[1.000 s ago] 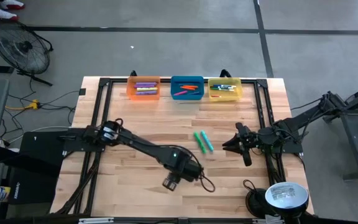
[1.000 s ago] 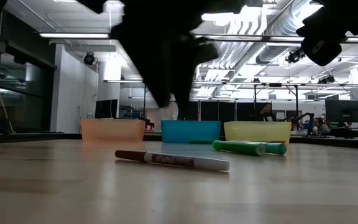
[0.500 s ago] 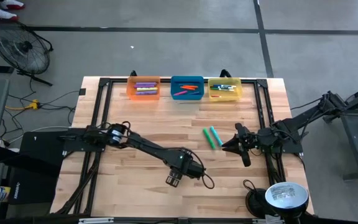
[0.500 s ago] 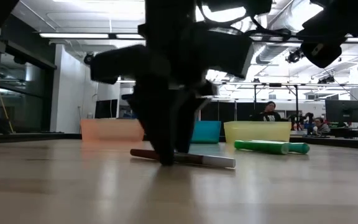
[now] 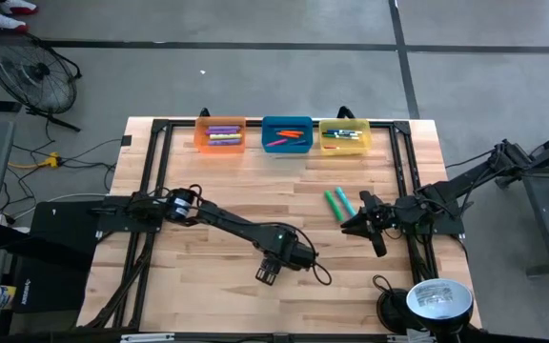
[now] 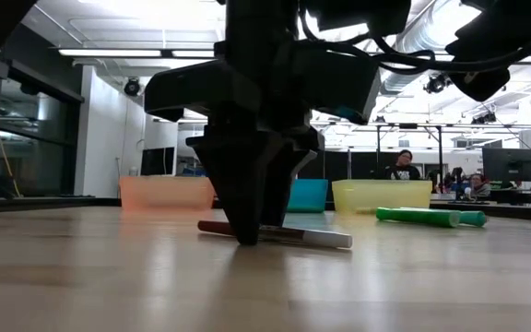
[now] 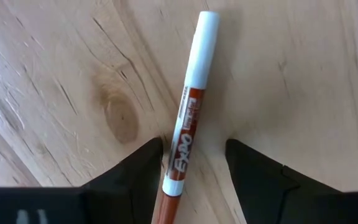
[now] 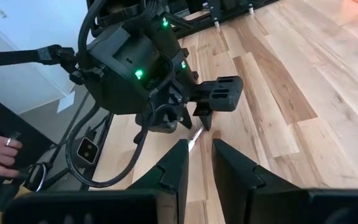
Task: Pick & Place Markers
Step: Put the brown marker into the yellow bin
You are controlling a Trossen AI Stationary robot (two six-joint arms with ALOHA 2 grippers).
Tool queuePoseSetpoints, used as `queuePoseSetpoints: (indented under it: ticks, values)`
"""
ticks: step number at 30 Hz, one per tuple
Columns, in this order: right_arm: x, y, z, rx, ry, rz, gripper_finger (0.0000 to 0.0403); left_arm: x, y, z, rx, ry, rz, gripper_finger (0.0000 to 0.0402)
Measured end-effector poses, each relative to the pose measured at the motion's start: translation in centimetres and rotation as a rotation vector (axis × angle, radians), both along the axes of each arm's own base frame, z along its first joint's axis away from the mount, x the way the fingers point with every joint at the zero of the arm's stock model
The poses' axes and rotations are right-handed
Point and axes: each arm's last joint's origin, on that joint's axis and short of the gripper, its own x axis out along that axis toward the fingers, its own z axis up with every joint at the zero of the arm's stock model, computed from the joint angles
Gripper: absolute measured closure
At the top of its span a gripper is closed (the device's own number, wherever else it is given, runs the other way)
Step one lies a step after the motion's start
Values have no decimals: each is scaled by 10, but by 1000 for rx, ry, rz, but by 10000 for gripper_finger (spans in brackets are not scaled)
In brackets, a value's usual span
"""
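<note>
Three bins (image 5: 287, 135) line the counter's (image 5: 208, 191) far edge. Two markers (image 5: 338, 203) lie just left of the right gripper (image 5: 353, 224). Another marker (image 7: 188, 112) lies between the left gripper's (image 7: 194, 163) fingers, near the front.

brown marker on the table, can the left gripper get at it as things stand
Probably yes. The left gripper is down at the table with its open fingers on either side of the brown marker, and nothing else lies between them in the left wrist view.

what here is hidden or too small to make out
- Brown-barrelled white-capped marker: in the left wrist view its lower end is cut off between the open left pincer; in the low view the pincer covers its middle.
- Markers in the translucent yellow rectangular bin: too small in the high view to count.
- Two green markers: their far ends overlap in the low view.
</note>
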Motion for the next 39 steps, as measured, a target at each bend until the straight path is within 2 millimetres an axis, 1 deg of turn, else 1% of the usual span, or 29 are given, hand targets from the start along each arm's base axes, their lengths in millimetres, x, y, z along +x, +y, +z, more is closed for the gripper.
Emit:
queuePoseSetpoints:
  ticks: [2, 5, 11, 14, 17, 22, 26, 28, 30, 31, 33, 36, 39]
  values:
    - [0, 0, 0, 0, 0, 0, 343, 1, 0, 0, 9, -13, 0, 229]
    - [0, 0, 0, 0, 0, 0, 343, 2, 0, -1, 31, -29, -2, 252]
    - [0, 0, 0, 8, 2, -3, 345, 3, -1, -1, 24, -39, 0, 315]
    - [0, 0, 0, 20, 4, -8, 344, 5, -1, -12, 8, -24, 3, 350]
    - [0, 0, 0, 31, 7, -12, 344, 4, -2, -12, -22, -11, 7, 381]
    - [0, 0, 0, 34, 8, -10, 345, 5, -1, -13, -63, -1, 48, 381]
    - [0, 0, 0, 34, 8, -10, 346, 8, 10, -13, -57, -3, 71, 381]
    - [0, 0, 0, 33, 7, -12, 346, 9, 16, -6, -67, -12, 81, 381]
    - [0, 0, 0, 34, 4, -14, 346, 11, 23, -6, -85, -15, 101, 381]
    - [0, 0, 1, 35, 2, -14, 346, 13, 27, -3, -99, -22, 113, 381]
    - [0, 0, 2, 41, -16, -17, 348, 14, 32, 12, -115, -61, 120, 381]
    - [1, 0, 5, 42, -38, -16, 351, 15, 38, 22, -120, -95, 124, 381]
    - [1, 0, 5, 21, -52, -12, 355, 17, 44, 32, -68, -154, 131, 381]
